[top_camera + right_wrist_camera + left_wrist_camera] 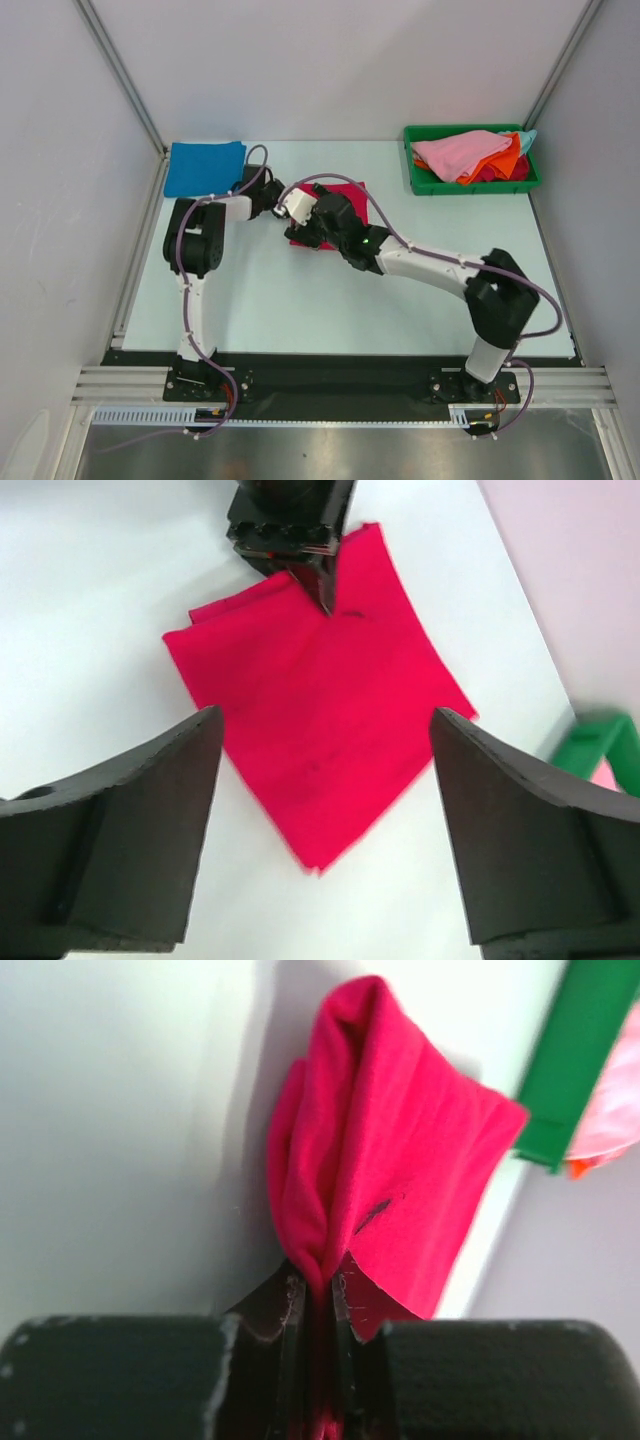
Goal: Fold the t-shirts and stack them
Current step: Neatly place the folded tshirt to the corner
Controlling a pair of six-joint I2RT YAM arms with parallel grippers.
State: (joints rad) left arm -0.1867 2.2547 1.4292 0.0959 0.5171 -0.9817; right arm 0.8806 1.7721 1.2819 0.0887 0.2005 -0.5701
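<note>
At the near edge of the table (300,310) the two arms are bolted side by side. The left arm (190,250) rises and bends to the right; the right arm (440,268) stretches low and long to the left, so both meet over the middle of the table.

The right tool (325,720) hangs above the crimson shirt (300,680) with its jaws spread wide, one finger (130,820) on each side of its wrist view and nothing between them. It does not touch the cloth.

The crimson shirt lies on the table as a flat, roughly square fold, one corner pointing toward the right tool. In the top view it shows only in part, under and behind both wrists (350,195).

At the shirt's left edge the left tool (325,590) has its jaws nearly together, pinching a bit of the cloth. Its own wrist view shows the same grip: the left tool (318,1295) is clamped on the shirt (390,1140), which bunches into a ridge at the fingertips and spreads wider beyond them.

Farther back, at the far left corner of the table, a blue shirt (205,167) lies folded flat, well apart from the crimson one. At the far right stands a green bin (470,185) holding a loose heap: a pink shirt (455,152) on top, an orange shirt (505,160) beside it and a light blue shirt (528,137) at the far right corner.
</note>
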